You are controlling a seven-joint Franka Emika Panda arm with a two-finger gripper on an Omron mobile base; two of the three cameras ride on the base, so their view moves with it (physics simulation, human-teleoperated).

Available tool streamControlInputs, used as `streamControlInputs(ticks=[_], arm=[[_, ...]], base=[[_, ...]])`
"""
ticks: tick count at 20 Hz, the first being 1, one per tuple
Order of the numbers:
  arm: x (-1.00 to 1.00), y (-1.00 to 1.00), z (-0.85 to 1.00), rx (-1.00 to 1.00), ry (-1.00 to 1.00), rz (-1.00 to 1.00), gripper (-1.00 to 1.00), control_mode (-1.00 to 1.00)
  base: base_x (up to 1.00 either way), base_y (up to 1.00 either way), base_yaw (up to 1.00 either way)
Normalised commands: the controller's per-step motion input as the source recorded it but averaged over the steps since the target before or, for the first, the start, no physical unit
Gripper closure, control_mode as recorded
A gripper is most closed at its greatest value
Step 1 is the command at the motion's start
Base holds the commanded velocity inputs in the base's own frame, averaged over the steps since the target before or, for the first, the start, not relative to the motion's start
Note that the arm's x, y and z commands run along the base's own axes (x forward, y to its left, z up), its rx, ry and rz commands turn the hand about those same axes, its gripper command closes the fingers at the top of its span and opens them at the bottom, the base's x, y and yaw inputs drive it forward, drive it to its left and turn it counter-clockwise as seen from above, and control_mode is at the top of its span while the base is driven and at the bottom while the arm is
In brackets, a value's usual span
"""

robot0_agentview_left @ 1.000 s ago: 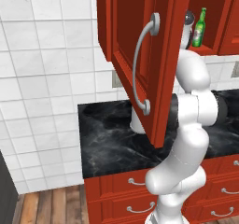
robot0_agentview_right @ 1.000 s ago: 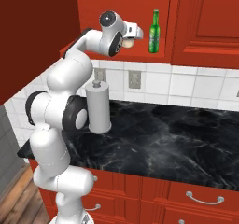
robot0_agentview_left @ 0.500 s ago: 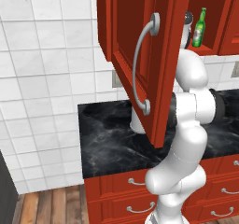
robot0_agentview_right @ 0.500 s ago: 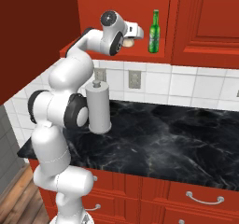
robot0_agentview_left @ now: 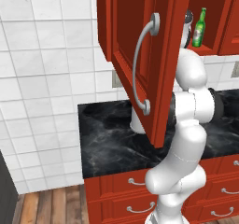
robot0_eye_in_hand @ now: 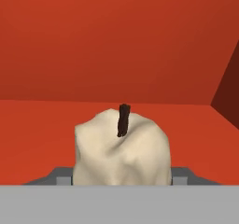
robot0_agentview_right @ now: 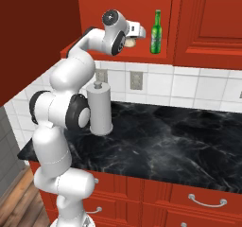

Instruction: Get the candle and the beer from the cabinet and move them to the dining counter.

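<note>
- The cabinet [robot0_agentview_right: 142,6] fills the top of the right base view; its door [robot0_agentview_left: 140,55] swings open across the upper middle of the left base view, with the arm just right of the door's edge.
- The beer [robot0_agentview_right: 156,32] stands upright on the cabinet shelf at upper centre, just right of the tool [robot0_agentview_right: 133,38], with bare shelf around it.
- The candle [robot0_eye_in_hand: 122,148] sits low and central in the hand view, its dark wick upright, red shelf floor and back wall behind it.
- The tool's fingers [robot0_eye_in_hand: 60,175] flank the candle on both sides, partly apart; I cannot tell whether they press it.
- The black marbled surface [robot0_agentview_right: 189,141] lies below, carrying a paper-towel roll [robot0_agentview_right: 100,110].
</note>
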Motion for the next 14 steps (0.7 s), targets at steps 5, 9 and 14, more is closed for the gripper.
streamControlInputs(ticks=[5, 9, 14], arm=[[-0.13, 0.0, 0.0, 0.0, -0.01, 0.0, 1.0, -1.0], [-0.38, -0.02, 0.01, 0.0, -0.09, 0.0, 1.0, -1.0], [-0.53, -0.21, 0.14, 0.0, -0.09, 0.02, 1.0, -1.0]], base=[[0.0, 0.0, 0.0], [0.0, 0.0, 0.0], [0.0, 0.0, 0.0]])
